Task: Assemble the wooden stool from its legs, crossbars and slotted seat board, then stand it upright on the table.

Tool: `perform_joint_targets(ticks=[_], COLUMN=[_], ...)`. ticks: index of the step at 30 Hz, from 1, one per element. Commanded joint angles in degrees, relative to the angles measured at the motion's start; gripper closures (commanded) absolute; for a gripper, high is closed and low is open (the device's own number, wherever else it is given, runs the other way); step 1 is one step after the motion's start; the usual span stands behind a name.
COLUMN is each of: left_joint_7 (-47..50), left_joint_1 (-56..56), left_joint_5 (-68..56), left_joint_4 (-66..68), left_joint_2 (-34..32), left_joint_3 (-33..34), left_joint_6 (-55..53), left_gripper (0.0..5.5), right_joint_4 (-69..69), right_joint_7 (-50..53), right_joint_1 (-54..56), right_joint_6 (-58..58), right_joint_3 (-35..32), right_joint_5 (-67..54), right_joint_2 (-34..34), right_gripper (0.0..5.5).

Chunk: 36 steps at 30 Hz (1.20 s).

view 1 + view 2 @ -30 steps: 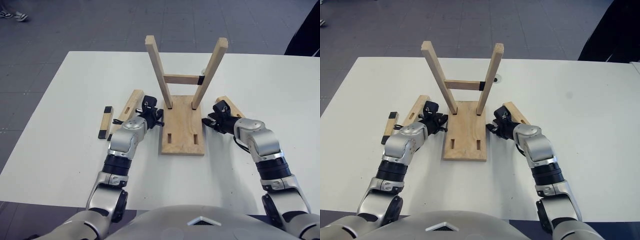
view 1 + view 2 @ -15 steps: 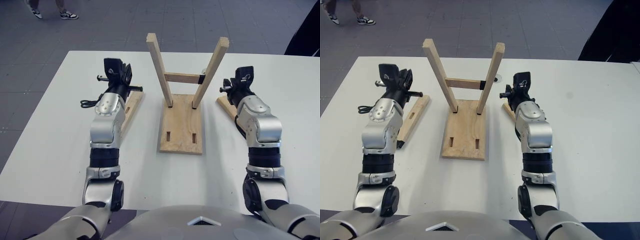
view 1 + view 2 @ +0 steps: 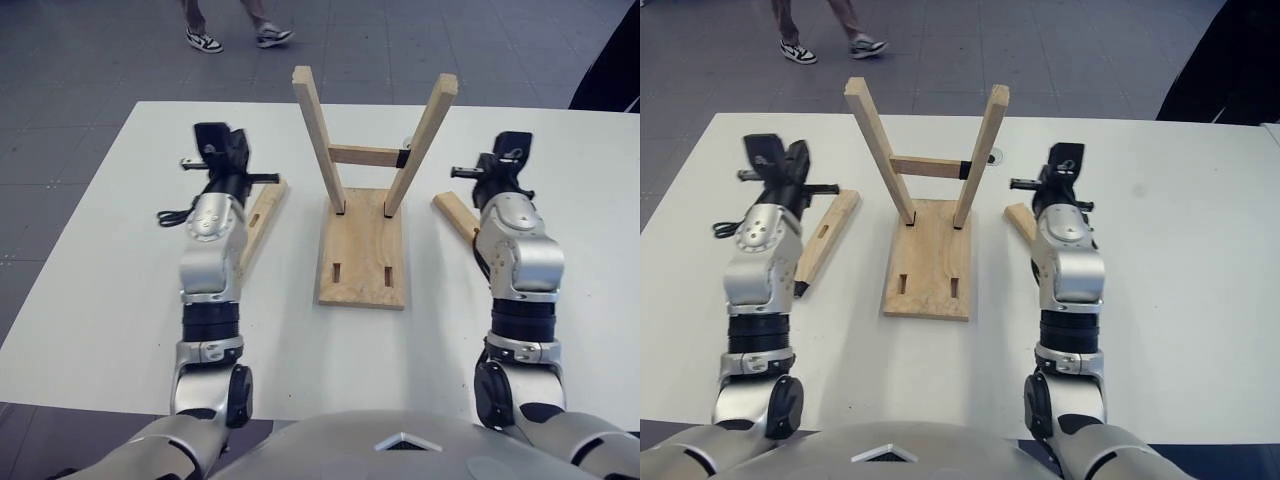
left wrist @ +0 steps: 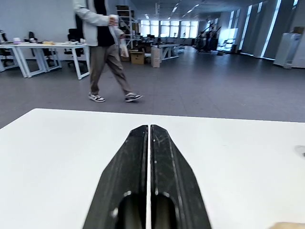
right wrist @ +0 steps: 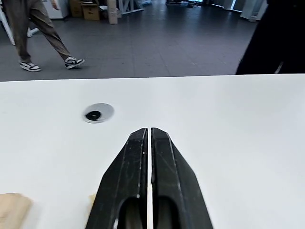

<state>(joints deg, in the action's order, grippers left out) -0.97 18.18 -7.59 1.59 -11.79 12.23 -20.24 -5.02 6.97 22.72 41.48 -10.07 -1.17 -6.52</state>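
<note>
Seat board [image 3: 364, 262] lies flat on the table [image 3: 110, 260], centre of the head view. Its two far slots hold upright legs [image 3: 318, 140], splayed outward and joined by a crossbar [image 3: 362, 157]. The two near slots [image 3: 338, 271] show as dark openings. Loose leg [image 3: 265, 205], left of centre, is partly covered by the left arm. Another wooden piece [image 3: 452, 210], right of centre, is mostly hidden behind the right arm. Left gripper [image 4: 149, 129] and right gripper [image 5: 148, 130] are raised over the table, fingers pressed together on nothing.
</note>
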Motion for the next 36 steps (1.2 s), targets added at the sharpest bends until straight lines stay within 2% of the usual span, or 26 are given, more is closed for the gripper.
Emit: perform_joint_targets(ticks=[1,3,6,10,13,17,25,28,31,36], left_joint_7=[-1.0,-2.3,-5.4,-8.5,-10.4,-10.4,-11.4,-11.1,-11.7,-12.4], left_joint_1=[-1.0,0.3,6.2,13.2,10.4,5.3,-2.8,-4.1,-5.4,-5.3], left_joint_5=[0.1,0.3,0.7,-1.4,-2.4,-0.8,2.6,2.3,1.5,0.2], left_joint_4=[-0.7,-0.1,-1.3,-11.1,-17.4,-16.4,-10.4,-11.4,-14.2,-15.2], left_joint_2=[-1.7,-0.2,4.5,11.9,12.3,8.3,-0.5,-1.5,-1.3,1.4], left_joint_3=[0.3,-3.5,-13.2,-24.6,-29.0,-28.3,-22.6,-20.2,-20.5,-23.7], left_joint_6=[-3.0,-5.4,-10.2,-18.6,-24.0,-26.4,-23.5,-23.4,-26.0,-30.3], left_gripper=[5.4,5.4,5.4,5.4,5.4,5.4,5.4,5.4,5.4,5.4], right_joint_4=[-1.9,-2.8,-4.9,-3.8,-3.5,-3.8,-6.5,-7.6,-6.7,1.8], right_joint_7=[-0.6,-1.8,-5.0,-8.2,-9.3,-9.7,-10.8,-11.7,-13.6,-24.8], right_joint_1=[-1.3,-1.2,1.6,10.4,11.1,9.9,8.7,6.2,2.9,-0.5], right_joint_6=[2.4,3.6,6.6,8.6,8.9,10.1,12.4,14.0,14.4,13.5], right_joint_3=[-0.4,2.3,8.3,12.6,13.1,11.6,9.6,8.2,7.2,13.8], right_joint_5=[0.5,-0.1,-2.8,-7.2,-7.4,-7.0,-6.3,-6.0,-5.1,-5.4], right_joint_2=[-1.9,-0.4,4.2,11.3,11.5,10.2,6.6,3.3,-2.4,-12.5], right_gripper=[5.39,5.39,5.39,5.39,5.39,5.39,5.39,5.39,5.39,5.39])
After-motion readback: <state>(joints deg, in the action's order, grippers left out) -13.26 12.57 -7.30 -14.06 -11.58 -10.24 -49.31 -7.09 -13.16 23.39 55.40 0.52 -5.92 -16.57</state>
